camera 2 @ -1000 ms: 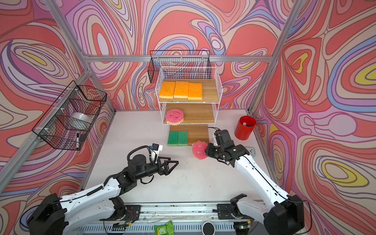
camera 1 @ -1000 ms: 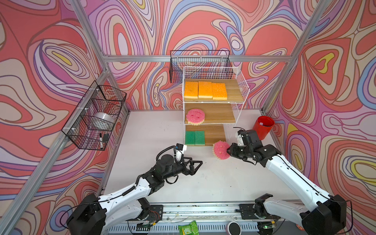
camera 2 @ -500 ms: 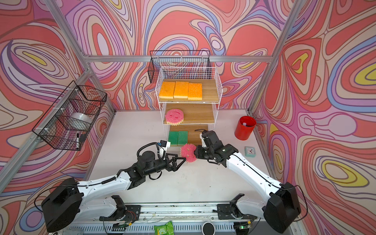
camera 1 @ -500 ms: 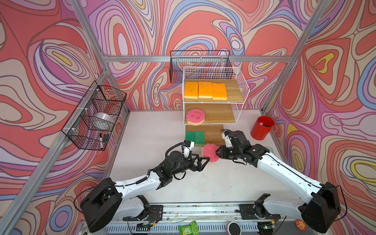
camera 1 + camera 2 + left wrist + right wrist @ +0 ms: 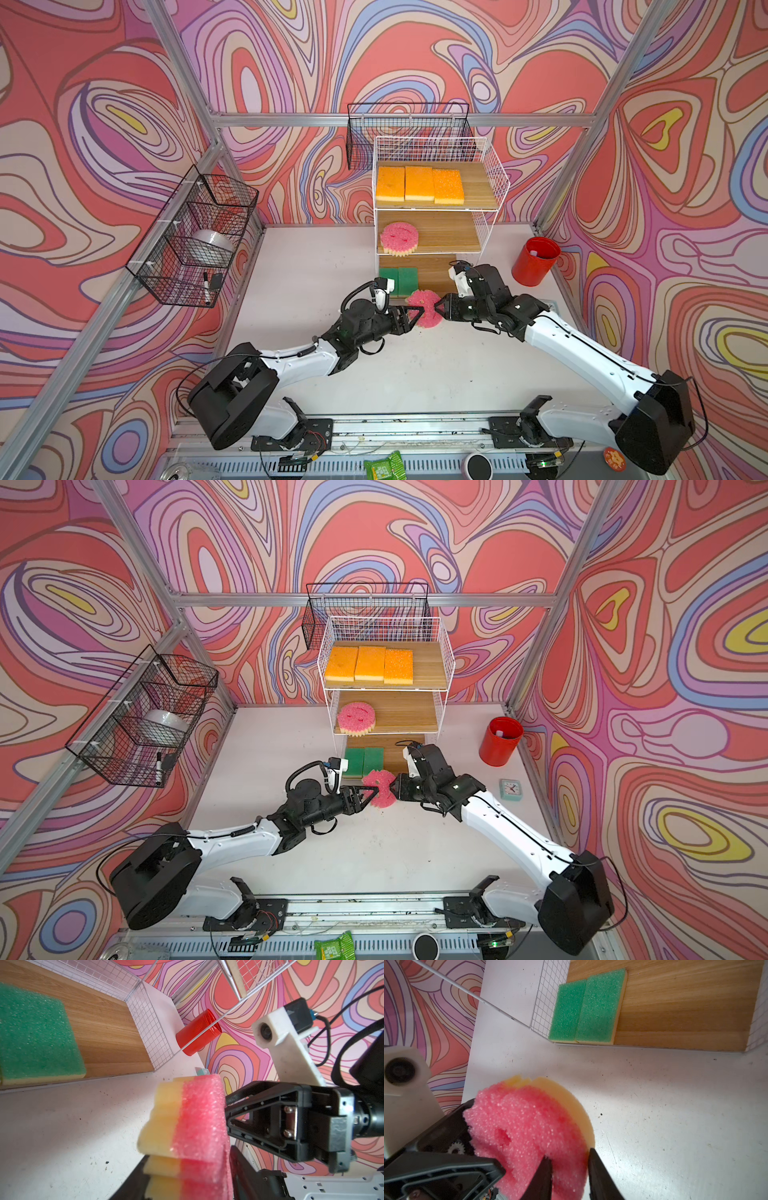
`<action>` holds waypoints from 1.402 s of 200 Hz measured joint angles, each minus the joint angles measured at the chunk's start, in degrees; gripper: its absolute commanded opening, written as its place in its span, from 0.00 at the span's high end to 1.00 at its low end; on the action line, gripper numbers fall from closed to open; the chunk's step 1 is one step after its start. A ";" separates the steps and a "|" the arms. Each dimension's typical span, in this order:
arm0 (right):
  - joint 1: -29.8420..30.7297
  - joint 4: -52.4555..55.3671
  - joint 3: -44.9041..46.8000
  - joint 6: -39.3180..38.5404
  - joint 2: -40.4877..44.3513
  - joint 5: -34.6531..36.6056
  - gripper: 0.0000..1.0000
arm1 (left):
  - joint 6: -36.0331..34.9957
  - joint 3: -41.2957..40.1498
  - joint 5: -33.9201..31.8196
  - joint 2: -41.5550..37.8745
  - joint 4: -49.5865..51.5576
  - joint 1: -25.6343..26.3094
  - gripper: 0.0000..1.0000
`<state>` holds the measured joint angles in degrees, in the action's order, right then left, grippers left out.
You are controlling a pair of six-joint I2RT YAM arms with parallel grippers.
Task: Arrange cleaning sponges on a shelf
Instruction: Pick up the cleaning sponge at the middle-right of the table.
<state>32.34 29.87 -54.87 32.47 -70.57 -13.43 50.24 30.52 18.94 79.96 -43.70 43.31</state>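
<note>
Just in front of the shelf's (image 5: pixel 492 183) bottom board (image 5: pixel 436 276), in both top views, the held pink sponge (image 5: pixel 424 308) is hanging over the white table (image 5: pixel 316 270) between the two arms. The left gripper (image 5: pixel 417 312) is bracketing one rim and the right gripper (image 5: pixel 439 308) the opposite one. Open tabletop is lying to the left of the arms; a red cup (image 5: pixel 534 262) is standing right of the shelf, with a mint clock (image 5: pixel 511 789) nearer the front. Three orange sponges (image 5: pixel 419 183) are covering the left part of the top board (image 5: pixel 478 187). A second pink sponge (image 5: pixel 398 237) is lying at the front-left corner of the middle board (image 5: pixel 449 232), and two green sponges (image 5: pixel 398 280) are sitting side by side at the bottom board's front-left corner.

From the left wrist, the held pink sponge (image 5: pixel 197 1118) is standing on edge — pink foam on a scalloped yellow layer. The left gripper's fingers (image 5: pixel 241 1172) are flanking it; whether they are pressing it I cannot tell.

From the right wrist, the right gripper's fingers (image 5: pixel 542 1176) are pinching the sponge's rim — the foam is bulging around them.
</note>
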 measured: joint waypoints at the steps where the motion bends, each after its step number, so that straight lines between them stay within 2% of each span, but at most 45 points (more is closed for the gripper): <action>1: 0.00 -0.02 0.00 0.02 -0.02 -0.02 0.68 | 0.04 0.00 0.00 0.00 -0.04 0.00 0.52; 29: 0.00 -0.31 0.00 -0.26 -0.83 0.11 0.56 | 0.94 0.00 0.72 0.00 -1.09 -0.48 0.56; 54: -0.02 -0.31 0.00 -0.92 -1.36 0.55 0.51 | 1.81 0.00 0.87 0.00 -1.44 -0.76 0.58; 82: -0.07 -0.11 -0.04 -1.70 -1.40 1.38 0.40 | 2.62 0.02 1.44 -0.15 -1.38 -1.18 0.59; 101: -0.07 0.20 -0.33 -2.47 -1.40 1.57 0.37 | 3.02 0.00 1.90 -1.20 -0.15 -1.51 0.59; 131: 0.00 -0.31 -0.55 -3.06 -0.76 1.16 0.36 | 3.48 0.02 2.73 -3.91 2.71 -2.29 0.59; 186: 0.07 -6.32 0.11 -1.44 6.54 -1.62 0.44 | 5.66 0.09 5.84 -6.40 5.95 -6.43 0.59; 253: 0.07 -17.05 8.09 2.43 14.08 -5.64 0.48 | 5.22 3.10 7.58 -11.74 13.14 -7.78 0.58; 280: 0.07 -22.64 12.59 4.39 15.74 -8.13 0.44 | 5.46 3.48 9.09 -13.33 14.16 -9.35 0.58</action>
<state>32.40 7.22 -42.28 36.86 -54.83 -21.56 55.70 34.00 28.03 66.63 -29.54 33.95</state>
